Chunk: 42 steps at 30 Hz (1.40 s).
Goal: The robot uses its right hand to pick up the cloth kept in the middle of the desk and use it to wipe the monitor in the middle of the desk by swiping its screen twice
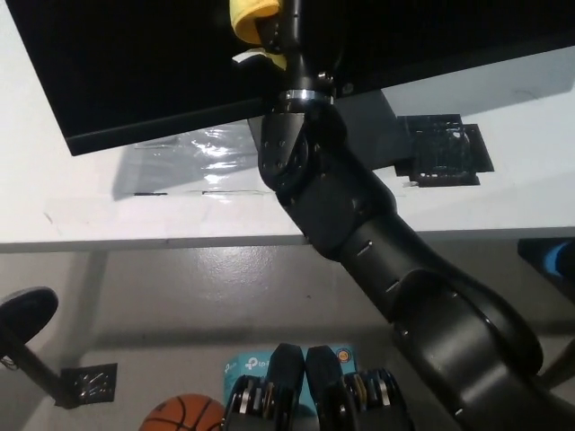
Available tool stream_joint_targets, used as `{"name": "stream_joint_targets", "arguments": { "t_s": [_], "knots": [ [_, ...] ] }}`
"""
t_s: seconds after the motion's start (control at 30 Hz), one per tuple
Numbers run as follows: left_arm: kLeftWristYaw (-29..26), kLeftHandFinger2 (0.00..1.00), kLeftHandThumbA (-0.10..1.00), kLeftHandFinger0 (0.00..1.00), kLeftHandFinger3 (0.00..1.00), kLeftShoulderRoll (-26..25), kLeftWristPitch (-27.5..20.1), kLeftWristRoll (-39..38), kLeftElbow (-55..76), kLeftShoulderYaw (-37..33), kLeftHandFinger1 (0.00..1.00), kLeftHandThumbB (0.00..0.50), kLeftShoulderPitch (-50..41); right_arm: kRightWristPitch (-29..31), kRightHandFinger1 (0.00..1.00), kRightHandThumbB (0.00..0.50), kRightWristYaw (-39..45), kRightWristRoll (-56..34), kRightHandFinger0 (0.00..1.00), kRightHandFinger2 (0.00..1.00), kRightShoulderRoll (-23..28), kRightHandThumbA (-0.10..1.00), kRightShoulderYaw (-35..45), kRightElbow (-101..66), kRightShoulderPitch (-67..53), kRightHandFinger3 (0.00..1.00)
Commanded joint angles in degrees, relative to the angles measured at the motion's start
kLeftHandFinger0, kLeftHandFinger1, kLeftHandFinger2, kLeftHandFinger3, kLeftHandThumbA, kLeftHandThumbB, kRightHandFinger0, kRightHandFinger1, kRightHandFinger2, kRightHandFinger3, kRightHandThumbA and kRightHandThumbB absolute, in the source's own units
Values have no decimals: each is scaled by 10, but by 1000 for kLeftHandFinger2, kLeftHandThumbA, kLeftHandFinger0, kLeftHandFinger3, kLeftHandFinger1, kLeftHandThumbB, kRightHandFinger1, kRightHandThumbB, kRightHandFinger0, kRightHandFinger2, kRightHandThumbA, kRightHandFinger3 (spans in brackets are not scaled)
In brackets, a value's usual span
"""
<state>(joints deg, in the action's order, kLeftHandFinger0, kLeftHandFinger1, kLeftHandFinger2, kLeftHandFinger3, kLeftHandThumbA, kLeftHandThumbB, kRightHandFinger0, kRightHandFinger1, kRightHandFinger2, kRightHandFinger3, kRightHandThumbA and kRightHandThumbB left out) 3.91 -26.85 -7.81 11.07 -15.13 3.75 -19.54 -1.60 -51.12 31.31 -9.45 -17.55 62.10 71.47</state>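
The black monitor (pixel 153 63) fills the top of the head view, its screen dark. My black right arm (pixel 359 224) reaches up from the bottom right across the monitor's lower edge. At the top, my right hand (pixel 283 22) presses a yellow cloth (pixel 252 22) against the screen, a little left of centre. The hand is shut on the cloth and is partly cut off by the picture's top edge. The arm hides part of the monitor's stand. My left hand does not show in this view.
The white desk (pixel 180 215) has a clear plastic sheet (pixel 198 148) under the monitor and a black mat (pixel 445 148) at the right. Below the desk edge, on the grey floor, lie a basketball (pixel 184 415), a teal box (pixel 247 366) and a chair base (pixel 27 314).
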Motion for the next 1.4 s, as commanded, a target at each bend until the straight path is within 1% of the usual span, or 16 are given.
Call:
{"name": "stream_joint_targets", "arguments": {
  "t_s": [0.0,0.17,0.27,0.33,0.47,0.53,0.57,0.67,0.77,0.87,0.93,1.03,1.1,1.17,1.23,1.37],
  "knots": [
    [3,679,231,571,909,-6,-22,-3,-3,-1,579,9,-6,20,0,134,8,14,0,7,32,-100,-8,-7,27,448],
    [2,683,226,579,912,-6,-12,0,8,0,585,4,-10,34,0,81,27,16,0,0,63,-100,-17,-14,14,421],
    [2,674,237,566,909,-6,-12,2,10,-1,575,6,-11,37,0,186,38,28,0,16,95,-100,-31,-22,1,413],
    [4,697,246,578,918,-7,-4,0,18,1,586,1,-13,44,0,110,34,38,0,8,127,-100,-38,-27,-12,358],
    [1,698,217,585,919,-6,-6,-3,11,4,590,0,-16,39,0,106,45,46,0,39,157,-100,-43,-42,-31,296],
    [-1,683,246,572,918,-7,-15,1,-7,2,576,7,-11,26,0,69,58,51,0,55,188,-100,-42,-61,-52,261],
    [-1,681,248,572,917,-7,-20,-3,-11,3,576,6,-10,27,0,67,59,51,0,119,191,-100,-42,-63,-55,237],
    [3,684,236,579,918,-5,-10,-5,4,3,586,0,-15,42,0,88,55,50,0,148,213,-100,-37,-70,-72,276],
    [2,696,211,586,921,-5,-15,-5,4,3,595,1,-18,56,0,49,54,45,0,191,234,-100,-32,-62,-90,126],
    [-2,695,224,578,912,-3,-28,-6,-7,3,591,6,-17,60,0,36,52,42,0,256,242,-100,-29,-49,-99,77],
    [-4,686,232,572,901,-4,-30,-1,-11,2,581,9,-16,53,0,55,50,45,0,263,245,-100,-28,-46,-101,189],
    [-2,685,243,573,907,-3,-17,-1,-2,2,581,7,-18,58,0,48,47,43,0,251,243,-100,-28,-34,-99,156],
    [-2,686,242,574,909,-2,-19,-1,-4,1,583,5,-18,52,0,89,49,43,0,223,242,-100,-27,-39,-100,277],
    [-4,680,245,572,912,-1,-29,1,-18,-1,579,8,-14,47,0,76,56,43,0,238,239,-100,-27,-45,-99,331],
    [-7,671,254,560,907,0,-38,2,-28,-3,568,9,-10,53,0,95,53,46,0,219,236,-100,-30,-48,-96,332],
    [-5,688,255,584,919,1,-17,6,-7,-3,586,6,-17,56,0,62,48,47,0,185,229,-100,-30,-49,-92,263]
  ]
}}
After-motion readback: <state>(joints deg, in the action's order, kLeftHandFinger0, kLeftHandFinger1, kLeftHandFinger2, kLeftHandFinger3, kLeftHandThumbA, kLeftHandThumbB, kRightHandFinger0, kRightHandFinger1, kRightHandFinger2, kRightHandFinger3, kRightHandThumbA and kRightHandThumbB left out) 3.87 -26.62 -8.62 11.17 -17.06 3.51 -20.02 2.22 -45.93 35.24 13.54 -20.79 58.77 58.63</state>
